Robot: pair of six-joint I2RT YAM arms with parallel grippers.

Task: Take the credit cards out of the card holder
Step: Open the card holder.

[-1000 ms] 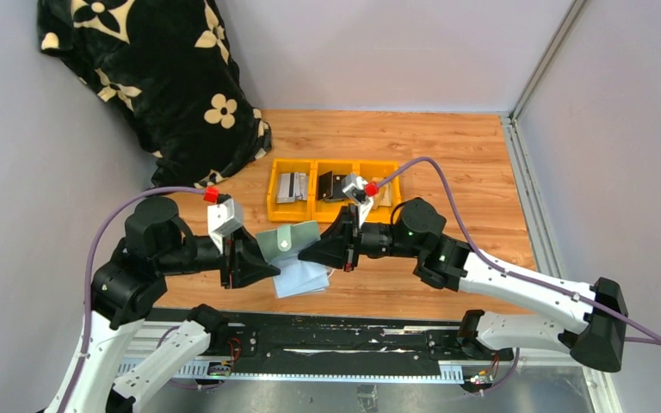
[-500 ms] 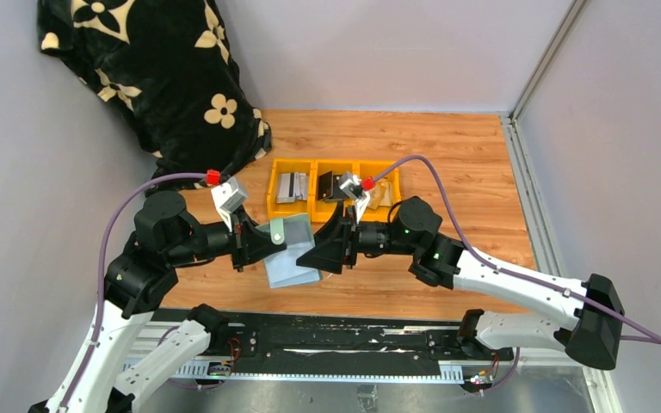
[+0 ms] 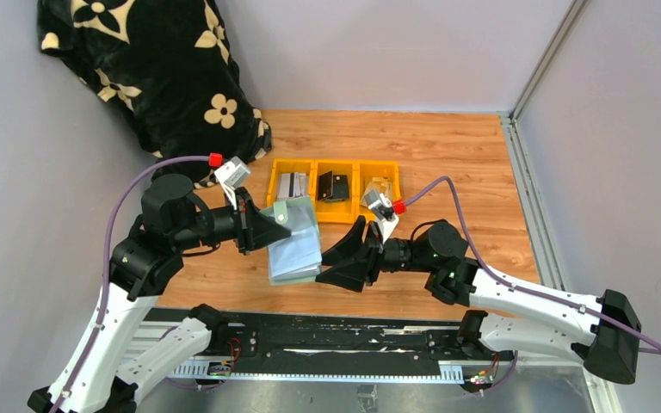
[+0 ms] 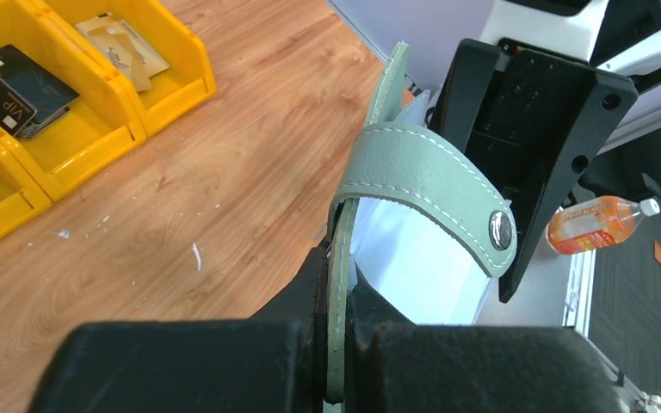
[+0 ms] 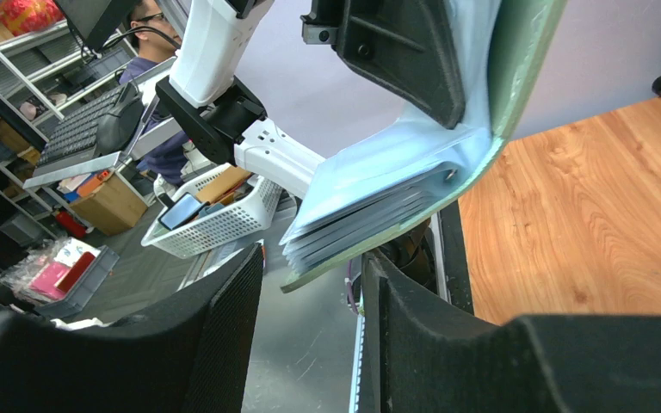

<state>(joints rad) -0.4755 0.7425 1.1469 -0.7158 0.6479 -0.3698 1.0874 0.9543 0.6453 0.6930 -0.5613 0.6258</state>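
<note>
The grey-green card holder (image 3: 297, 239) hangs open in the air in front of the yellow bins. My left gripper (image 3: 264, 231) is shut on its cover edge; in the left wrist view the gripper (image 4: 337, 344) pinches the green cover (image 4: 396, 163), with the snap tab (image 4: 501, 231) curling over pale sleeves (image 4: 413, 267). My right gripper (image 3: 344, 262) is open just right of and below the holder. In the right wrist view its gripper (image 5: 314, 327) gapes under the holder's lower corner (image 5: 379, 215), where a stack of sleeves fans out; nothing is held.
Three joined yellow bins (image 3: 355, 213) stand behind the holder, with grey, black and tan cards inside; they show in the left wrist view (image 4: 103, 112) too. A black flowered blanket (image 3: 155, 77) fills the back left corner. A metal rail (image 3: 525, 172) runs along the right edge.
My left arm has swung the card holder back toward the bins, now hanging open. My right gripper has pulled back to the near right, apart from the holder.
</note>
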